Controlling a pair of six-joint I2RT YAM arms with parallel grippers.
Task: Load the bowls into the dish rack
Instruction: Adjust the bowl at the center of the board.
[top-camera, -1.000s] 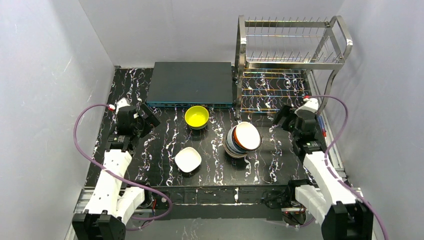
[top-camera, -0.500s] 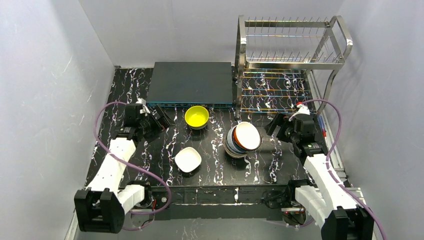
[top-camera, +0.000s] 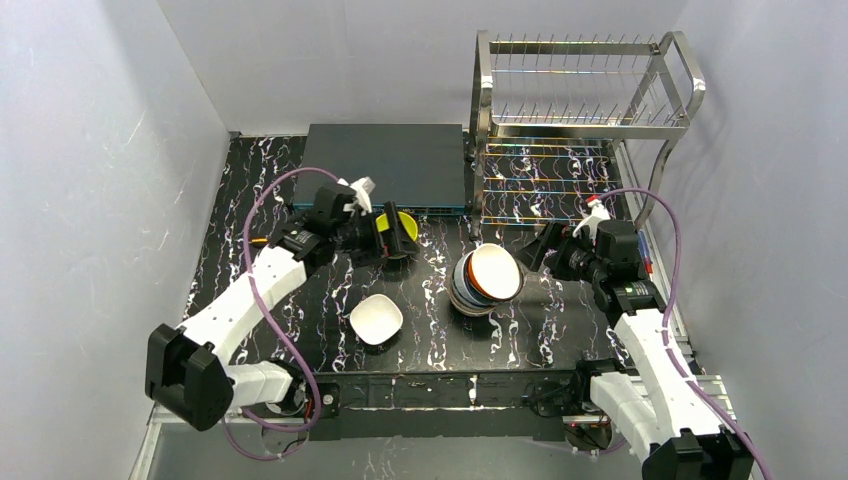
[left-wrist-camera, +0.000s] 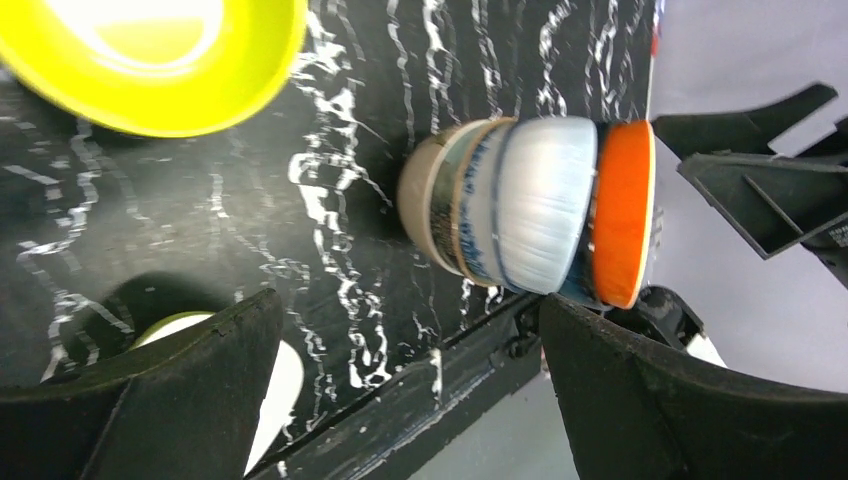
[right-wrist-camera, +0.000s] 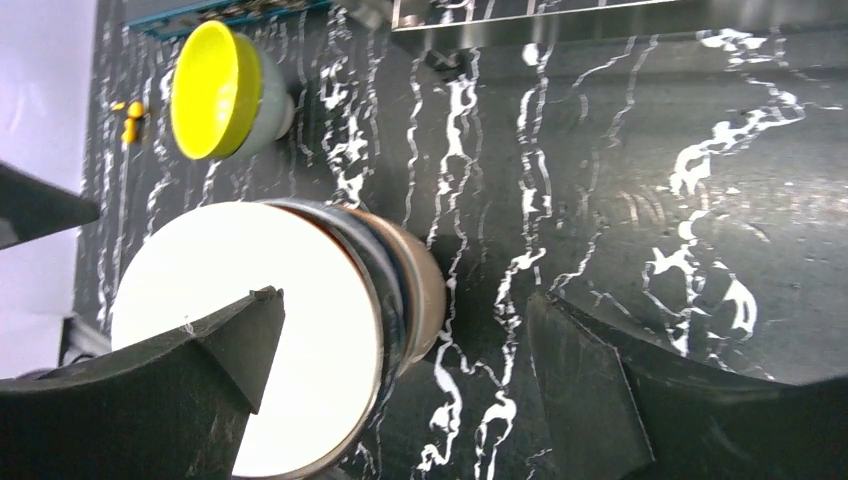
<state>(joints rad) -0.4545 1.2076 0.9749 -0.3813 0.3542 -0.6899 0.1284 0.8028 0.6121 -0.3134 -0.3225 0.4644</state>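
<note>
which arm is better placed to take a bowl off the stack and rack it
Right, probably. The right claw hangs open just beside the stack of bowls, facing it, and the dish rack stands on that side. The left claw is open at the yellow bowl, farther from the rack.

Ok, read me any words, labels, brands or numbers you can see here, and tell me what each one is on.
No text can be read in any view.
The stack of bowls, the yellow bowl and the white bowl: plain, no marks.
The dish rack: no label seen.
The dark box: small marks along its front edge, too small to read.
</note>
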